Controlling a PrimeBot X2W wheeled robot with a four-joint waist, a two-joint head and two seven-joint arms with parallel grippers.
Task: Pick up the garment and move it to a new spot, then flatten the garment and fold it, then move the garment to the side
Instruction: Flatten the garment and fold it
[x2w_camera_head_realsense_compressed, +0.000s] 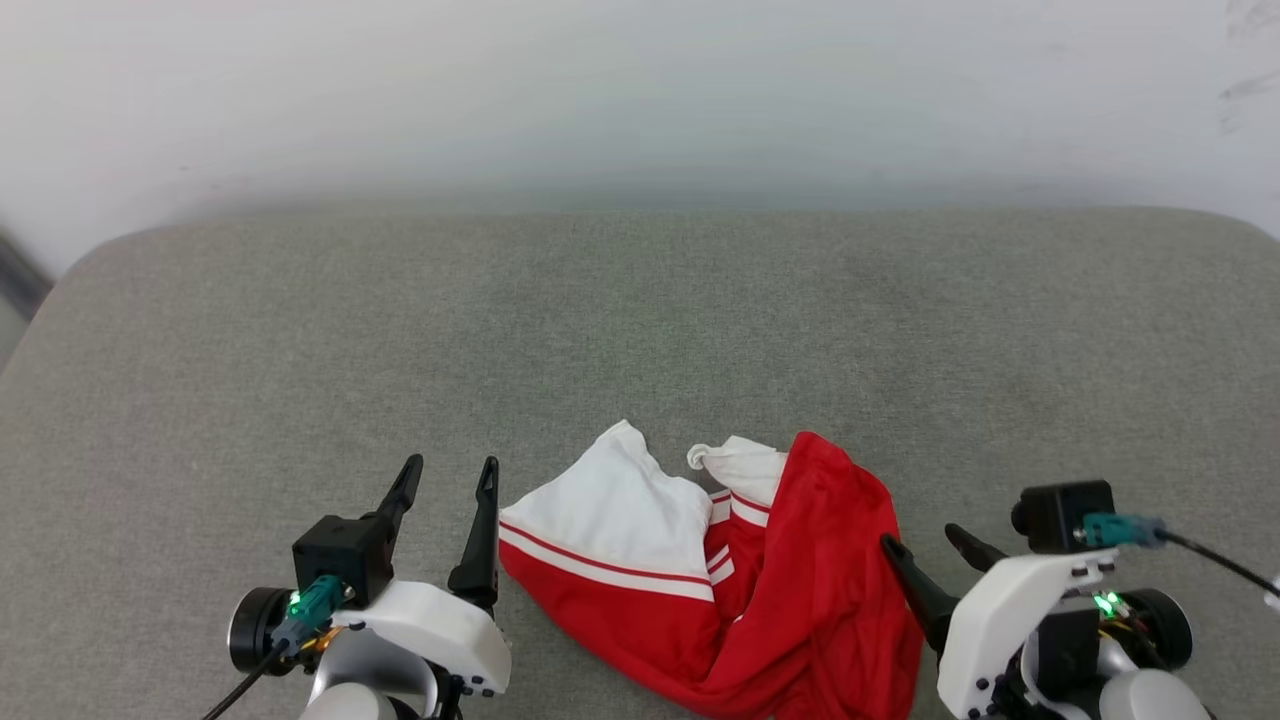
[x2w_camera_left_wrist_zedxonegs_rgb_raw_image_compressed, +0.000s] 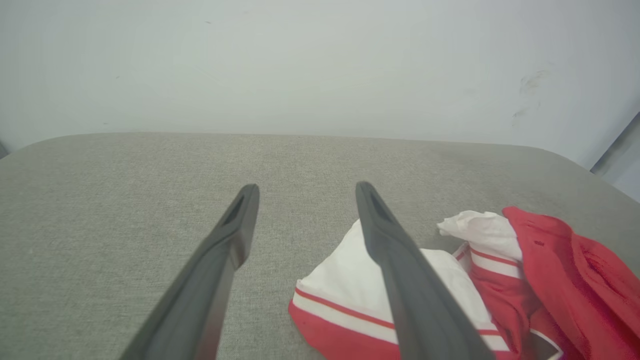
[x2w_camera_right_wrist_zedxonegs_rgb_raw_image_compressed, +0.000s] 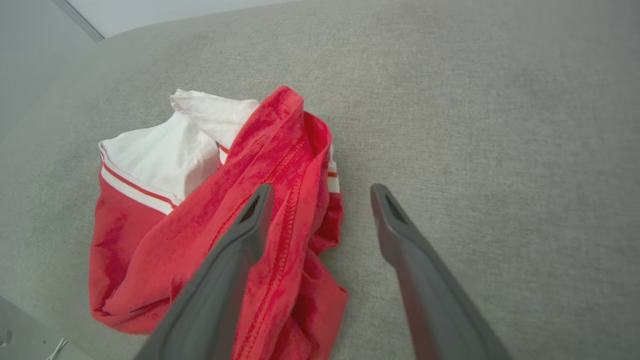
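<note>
Lying crumpled by the near edge of the grey padded surface (x2w_camera_head_realsense_compressed: 640, 300), the garment (x2w_camera_head_realsense_compressed: 800, 580) sits between both grippers, its long axis roughly left to right. Left gripper (x2w_camera_head_realsense_compressed: 451, 462) and right gripper (x2w_camera_head_realsense_compressed: 918, 536) are spread wide and empty. The right appears nearer, with one finger just beside the red folds.

The bunched garment (x2w_camera_head_realsense_compressed: 800, 570) hides much of its own cloth in folds, and its near edge runs off the head view's bottom. A finger of the left claw (x2w_camera_left_wrist_zedxonegs_rgb_raw_image_compressed: 307, 192) covers part of the white sleeve (x2w_camera_left_wrist_zedxonegs_rgb_raw_image_compressed: 345, 272); a finger of the right claw (x2w_camera_right_wrist_zedxonegs_rgb_raw_image_compressed: 322, 192) covers red cloth.
</note>
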